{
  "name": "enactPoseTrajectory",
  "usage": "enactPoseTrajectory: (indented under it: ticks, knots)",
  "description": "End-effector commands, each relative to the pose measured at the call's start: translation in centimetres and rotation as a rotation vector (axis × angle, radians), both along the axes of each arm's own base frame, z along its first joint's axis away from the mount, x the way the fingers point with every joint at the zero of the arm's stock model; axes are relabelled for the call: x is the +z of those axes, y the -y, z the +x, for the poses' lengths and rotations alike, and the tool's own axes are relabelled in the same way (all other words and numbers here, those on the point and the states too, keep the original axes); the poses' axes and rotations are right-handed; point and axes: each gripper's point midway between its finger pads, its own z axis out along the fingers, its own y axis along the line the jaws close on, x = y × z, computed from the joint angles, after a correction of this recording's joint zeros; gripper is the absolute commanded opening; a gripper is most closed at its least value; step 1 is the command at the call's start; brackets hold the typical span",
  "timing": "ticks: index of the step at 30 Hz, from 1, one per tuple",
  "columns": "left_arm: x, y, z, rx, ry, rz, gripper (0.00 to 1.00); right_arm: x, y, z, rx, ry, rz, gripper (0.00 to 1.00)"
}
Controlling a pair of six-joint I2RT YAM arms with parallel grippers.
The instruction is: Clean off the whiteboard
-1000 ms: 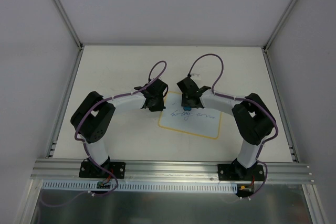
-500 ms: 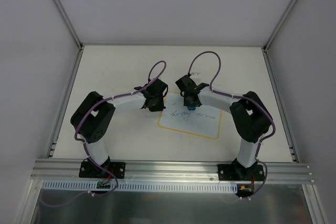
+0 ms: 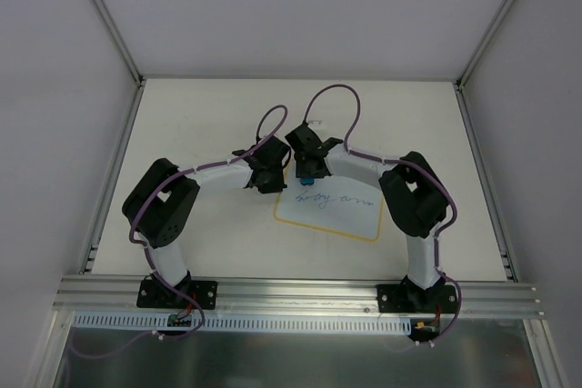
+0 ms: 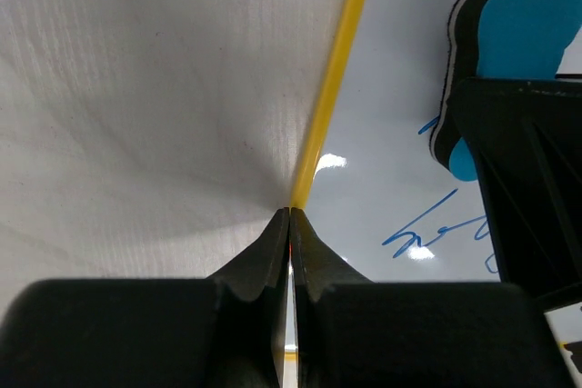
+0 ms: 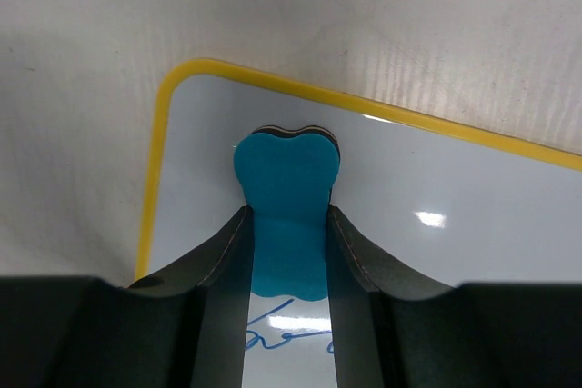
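My right tool (image 5: 287, 213), narrowly open, clamps the blue eraser (image 5: 287, 170) on the whiteboard (image 5: 436, 179) corner. My left tool (image 4: 289, 215), fully closed, touches its yellow edge on the counter (image 4: 136, 88). The blue handwriting (image 4: 427, 238) is illegible.

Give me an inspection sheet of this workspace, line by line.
Surface: pale table, matte.
Job's things: whiteboard lying flat, blue handwriting on it; blue eraser at its far-left corner.
Clutter: nothing seen.
Claws: left claw shut, tips at the board's yellow border; right claw shut on the eraser.
Cables: purple cables loop above both wrists.
Surroundings: white walls on three sides; metal rail at the near edge.
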Motion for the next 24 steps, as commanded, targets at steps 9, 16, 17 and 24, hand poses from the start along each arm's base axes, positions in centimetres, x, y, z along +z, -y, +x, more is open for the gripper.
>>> enactPoseTrajectory:
  ticks: [9, 16, 17, 24]
  knots:
    - [-5.2, -3.1, -6.5, -0.029, -0.281, 0.152, 0.00, -4.2, -1.6, -4.7, 0.013, -0.208, 0.033, 0.10]
    - [-5.3, -3.7, -6.3, 0.003, -0.288, 0.151, 0.00, -4.6, 2.9, -6.5, -0.064, -0.209, -0.103, 0.08]
    - [-5.4, -3.9, -6.2, 0.010, -0.291, 0.151, 0.00, -4.6, 3.5, -6.7, -0.073, -0.201, -0.118, 0.07]
    - [-5.4, -4.5, -6.0, 0.031, -0.296, 0.147, 0.00, -3.2, 9.0, -7.2, -0.150, -0.113, -0.268, 0.06]
